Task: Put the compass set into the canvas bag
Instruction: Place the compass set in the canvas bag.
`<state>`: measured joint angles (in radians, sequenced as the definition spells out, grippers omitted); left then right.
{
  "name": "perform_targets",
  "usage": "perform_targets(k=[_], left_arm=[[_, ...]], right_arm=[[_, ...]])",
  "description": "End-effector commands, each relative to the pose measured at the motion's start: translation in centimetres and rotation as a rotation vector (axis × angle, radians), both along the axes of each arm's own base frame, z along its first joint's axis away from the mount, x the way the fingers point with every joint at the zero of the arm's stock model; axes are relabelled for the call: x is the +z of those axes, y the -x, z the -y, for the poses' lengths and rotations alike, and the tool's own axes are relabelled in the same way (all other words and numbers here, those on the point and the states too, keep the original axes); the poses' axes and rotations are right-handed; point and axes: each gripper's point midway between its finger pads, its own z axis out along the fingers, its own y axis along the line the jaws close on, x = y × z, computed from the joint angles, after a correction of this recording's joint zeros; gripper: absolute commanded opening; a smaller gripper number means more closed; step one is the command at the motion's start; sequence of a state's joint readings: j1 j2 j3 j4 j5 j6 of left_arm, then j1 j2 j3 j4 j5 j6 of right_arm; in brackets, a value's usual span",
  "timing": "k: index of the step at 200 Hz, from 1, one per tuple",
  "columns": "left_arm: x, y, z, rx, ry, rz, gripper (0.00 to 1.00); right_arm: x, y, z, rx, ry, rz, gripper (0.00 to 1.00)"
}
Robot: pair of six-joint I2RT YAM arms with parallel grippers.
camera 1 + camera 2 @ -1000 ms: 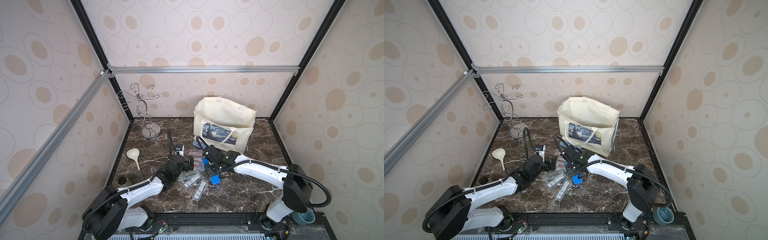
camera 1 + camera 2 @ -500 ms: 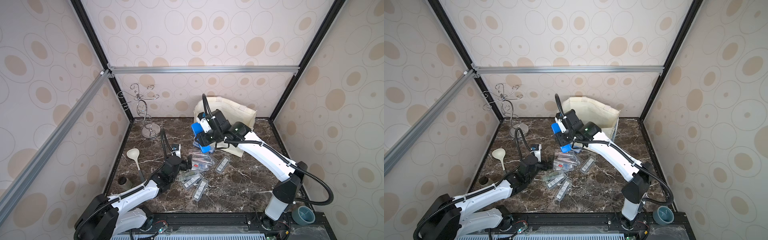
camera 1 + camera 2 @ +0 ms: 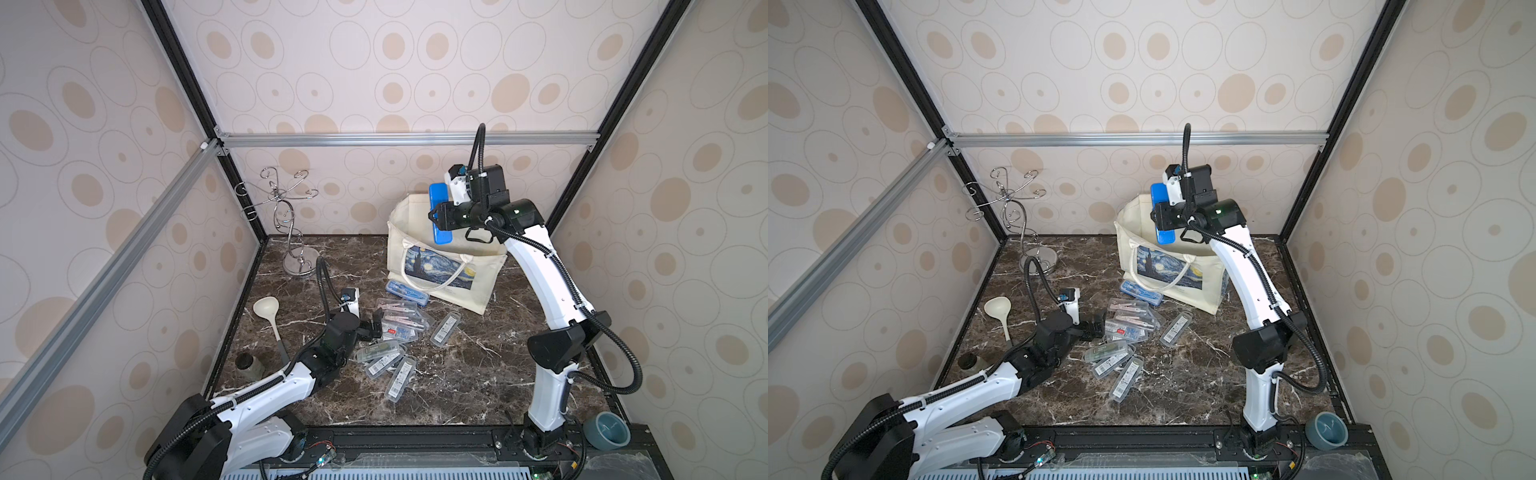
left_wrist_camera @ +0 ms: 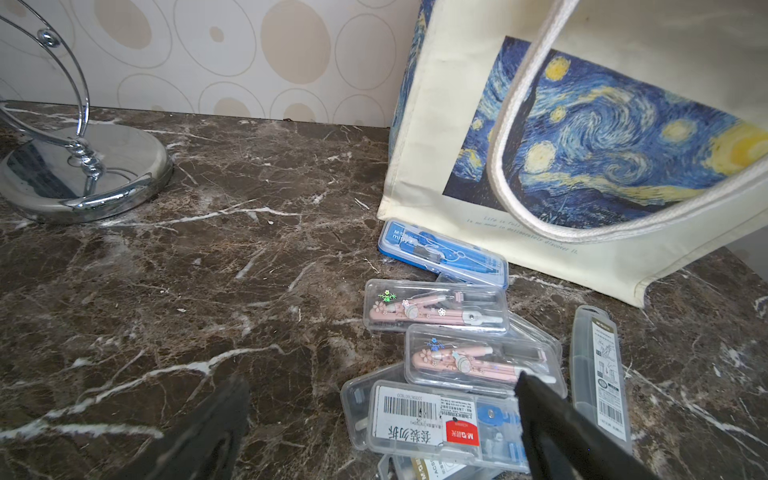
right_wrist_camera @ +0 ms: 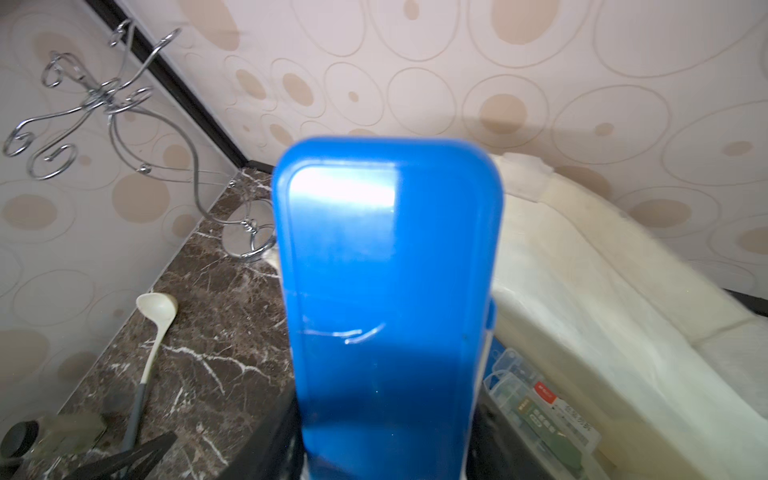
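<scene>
Right claw (image 3: 436, 217) grasping a blue compass set case (image 3: 439, 194), held on end over the open mouth of the canvas bag (image 3: 484, 297), which stands at the rear of the marble worktop (image 3: 478, 374). Left claw (image 3: 375, 328) released, jaws wide, low beside the heap of clear compass set cases (image 3: 401, 325).

Dark marble tabletop (image 3: 478, 386), white veins, clutter at mid + back.
Canvas bag (image 3: 446, 286) stands upright at the back, center-right of both top views; blue compass case (image 3: 406, 292) lies flat just beside its front bottom edge. Clear compass cases (image 3: 405, 324) in an overlapping heap at frame center, two w/ pink compasses (image 4: 436, 309), several barcode side up; one more clear case (image 3: 445, 328) lies apart, right of the heap. Chrome wire stand (image 3: 300, 262) in back-left corner. Cream ladle (image 3: 268, 312) along the left edge, bowl toward the back. Dark jar (image 3: 248, 365) near its handle end, lower left.
</scene>
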<state>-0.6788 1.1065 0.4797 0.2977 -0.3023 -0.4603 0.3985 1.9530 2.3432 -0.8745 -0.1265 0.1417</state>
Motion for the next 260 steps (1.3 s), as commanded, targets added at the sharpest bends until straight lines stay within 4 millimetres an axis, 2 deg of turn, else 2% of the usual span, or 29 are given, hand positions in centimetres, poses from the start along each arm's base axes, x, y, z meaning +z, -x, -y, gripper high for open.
perform_targets(k=[1, 25, 29, 41, 99, 129, 151, 159, 161, 165, 210, 260], left_arm=[[0.1, -0.5, -0.3, 0.019, -0.007, 0.001, 1.0], [0.0, -0.7, 0.3, -0.004, -0.01, 0.0, 1.0], [0.0, -0.8, 0.4, -0.005, -0.012, 0.0, 1.0], [0.0, -0.9, 0.7, -0.019, -0.017, -0.001, 1.0], [-0.2, -1.1, 1.7, -0.062, -0.021, -0.018, 1.0], [-0.3, -1.1, 1.8, -0.064, -0.015, -0.02, 1.0], [-0.2, -1.2, 1.9, -0.064, -0.012, -0.019, 1.0], [-0.1, -1.2, 1.9, -0.067, -0.009, -0.018, 1.0], [-0.1, -1.2, 2.0, -0.067, -0.009, -0.019, 1.0], [-0.1, -1.2, 1.9, -0.066, -0.01, -0.02, 1.0], [-0.5, -1.2, 1.8, -0.054, -0.02, -0.041, 1.0], [-2.3, -1.2, 1.1, -0.021, -0.09, -0.124, 1.0]], right_arm=[[-1.3, -1.4, 0.9, -0.007, 0.046, 0.005, 0.53], [-4.3, -2.0, 1.8, 0.008, 0.164, -0.022, 0.54], [-5.9, -1.9, 2.0, 0.011, 0.191, -0.055, 0.54], [-7.7, -1.9, 2.5, 0.016, 0.243, -0.083, 0.54], [-14.1, -1.3, 4.1, 0.094, 0.4, -0.226, 0.54], [-15.8, -1.7, 5.7, 0.089, 0.408, -0.293, 0.55], [-17.0, -1.7, 6.2, 0.105, 0.407, -0.348, 0.56], [-18.1, -1.6, 6.5, 0.107, 0.42, -0.383, 0.57], [-17.5, -1.9, 6.5, 0.104, 0.416, -0.366, 0.57], [-17.6, -2.0, 6.5, 0.104, 0.419, -0.37, 0.57], [-20.5, -2.1, 7.5, 0.094, 0.478, -0.448, 0.58], [-21.4, -2.1, 8.1, 0.077, 0.512, -0.47, 0.6]])
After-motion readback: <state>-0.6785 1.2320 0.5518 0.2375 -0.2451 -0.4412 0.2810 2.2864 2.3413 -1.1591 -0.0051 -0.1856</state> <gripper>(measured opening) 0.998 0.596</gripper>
